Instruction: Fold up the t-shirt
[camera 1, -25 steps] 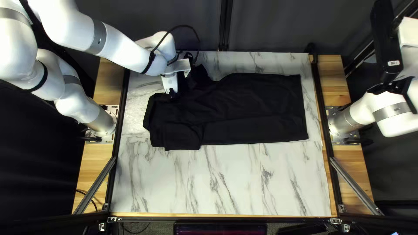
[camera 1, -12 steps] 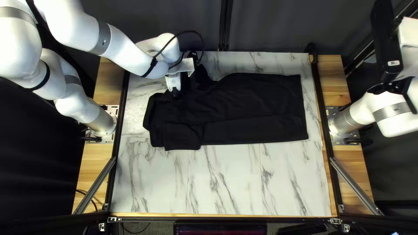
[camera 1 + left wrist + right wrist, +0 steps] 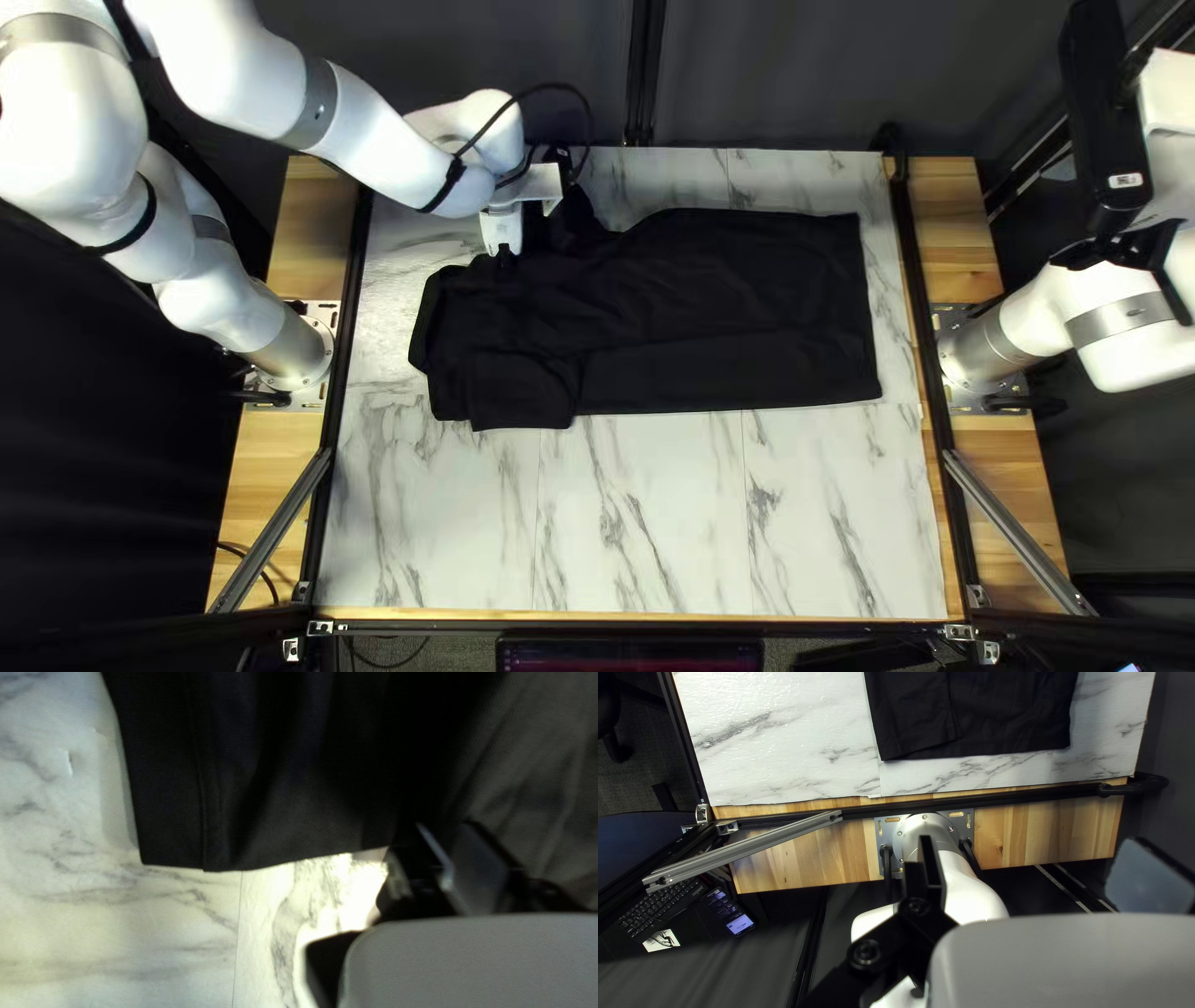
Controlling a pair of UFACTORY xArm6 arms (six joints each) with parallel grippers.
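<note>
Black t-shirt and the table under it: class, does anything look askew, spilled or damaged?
The t-shirt looks uneven: rumpled near the left gripper, smoother towards the right arm; perhaps just mid-fold. The table has a small pale mark, possibly a nick. No spill shows.

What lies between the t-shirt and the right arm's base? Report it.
Marbled tabletop, a thin wooden edge, then the black rail, as the right wrist view shows.

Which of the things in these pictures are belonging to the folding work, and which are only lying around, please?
For the job:
- black t-shirt
- left claw
- right claw

Just lying about, off the table:
- keyboard
- phone
- white card
</note>
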